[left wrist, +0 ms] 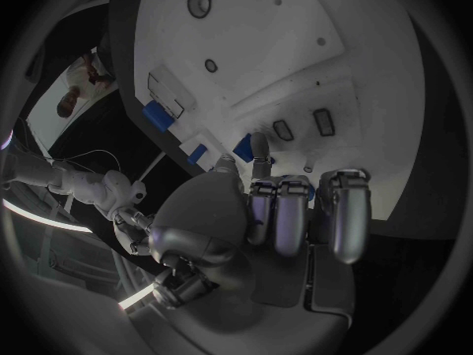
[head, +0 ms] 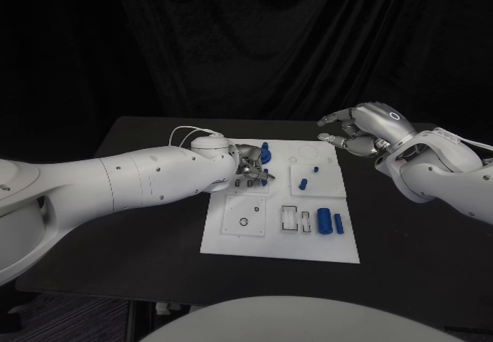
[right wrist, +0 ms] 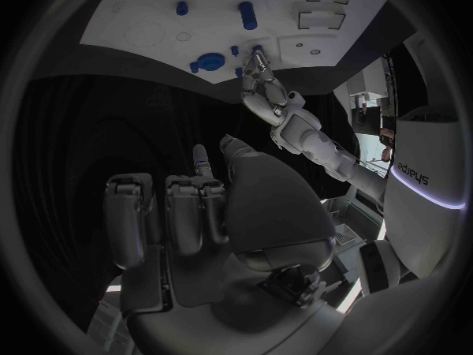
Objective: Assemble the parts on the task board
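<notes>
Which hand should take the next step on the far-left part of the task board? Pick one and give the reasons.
Left. The left hand is already over the task board, fingers down beside the upright blue part. The right hand hangs raised beyond the board's far right corner, fingers curled, holding nothing.

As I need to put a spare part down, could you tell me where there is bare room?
Free: black table left of the task board, under the left arm, and right of it, below the right hand. Crowded: board's far-left corner around the left hand.

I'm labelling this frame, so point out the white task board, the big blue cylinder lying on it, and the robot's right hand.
white task board (head: 246,239): head view, bare near-left area.
big blue cylinder (head: 325,221): head view, mid-body.
right hand (head: 362,127): head view, middle of hand.
</notes>
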